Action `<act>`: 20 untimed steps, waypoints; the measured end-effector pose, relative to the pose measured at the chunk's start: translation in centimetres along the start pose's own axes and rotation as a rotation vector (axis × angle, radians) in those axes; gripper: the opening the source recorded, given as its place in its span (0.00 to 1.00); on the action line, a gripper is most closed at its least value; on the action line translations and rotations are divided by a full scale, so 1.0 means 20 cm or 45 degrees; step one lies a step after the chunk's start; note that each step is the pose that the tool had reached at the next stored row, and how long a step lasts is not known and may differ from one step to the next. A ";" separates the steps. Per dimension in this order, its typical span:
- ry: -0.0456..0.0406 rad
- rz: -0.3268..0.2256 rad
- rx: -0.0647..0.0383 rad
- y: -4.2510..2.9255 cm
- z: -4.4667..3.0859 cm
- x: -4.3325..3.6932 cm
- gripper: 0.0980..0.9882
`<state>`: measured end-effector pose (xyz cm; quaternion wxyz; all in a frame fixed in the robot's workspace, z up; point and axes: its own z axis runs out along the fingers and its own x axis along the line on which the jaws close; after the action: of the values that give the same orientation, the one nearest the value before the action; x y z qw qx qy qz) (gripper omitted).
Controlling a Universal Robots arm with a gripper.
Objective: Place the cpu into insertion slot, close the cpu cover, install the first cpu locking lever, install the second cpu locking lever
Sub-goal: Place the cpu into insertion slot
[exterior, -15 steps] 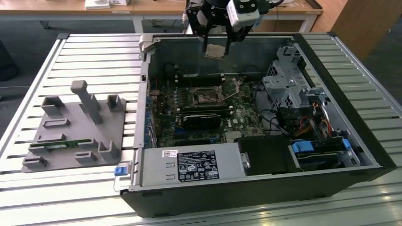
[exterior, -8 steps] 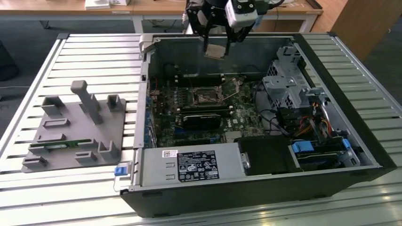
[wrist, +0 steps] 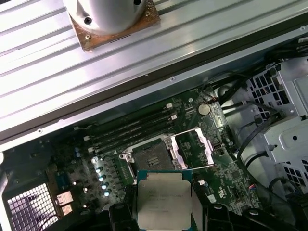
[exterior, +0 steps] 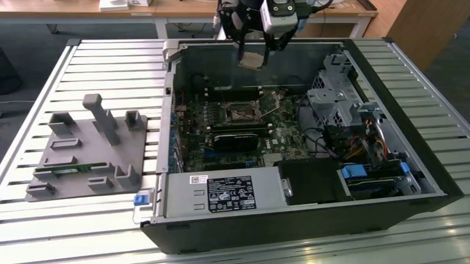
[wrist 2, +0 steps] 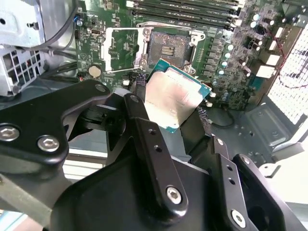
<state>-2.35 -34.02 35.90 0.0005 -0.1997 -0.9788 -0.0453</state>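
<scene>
My gripper [exterior: 255,55] hangs above the open computer case, shut on the cpu [exterior: 253,59], a small square chip with a silvery top and a green edge. Both wrist views show the cpu [wrist 2: 173,94] [wrist: 163,202] pinched by its sides between the black fingers [wrist 2: 139,120] [wrist: 211,214]. Below it on the green motherboard lies the insertion slot [wrist 2: 168,48] [wrist: 149,156] [exterior: 240,114], bare and dark inside. The cpu cover [wrist 2: 122,48] [wrist: 192,149], a thin silvery frame, is swung open and lies flat beside the slot. The chip is well above the slot and apart from it.
In the exterior view, a silver drive cage [exterior: 338,104] with cables fills the case's right side. A labelled power supply [exterior: 220,192] sits at the case's near edge, and a black card [exterior: 235,137] lies just near of the slot. A grey fixture plate [exterior: 88,148] stands on the slatted table at the left.
</scene>
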 end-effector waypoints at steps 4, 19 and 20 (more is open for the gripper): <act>-0.004 0.040 -0.001 0.000 0.001 0.000 0.49; -0.017 0.176 -0.001 0.000 0.003 0.000 0.49; -0.018 0.185 -0.001 0.000 0.004 0.000 0.49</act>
<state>-2.35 -34.02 35.83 -0.0031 -0.2706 -0.9617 -0.0441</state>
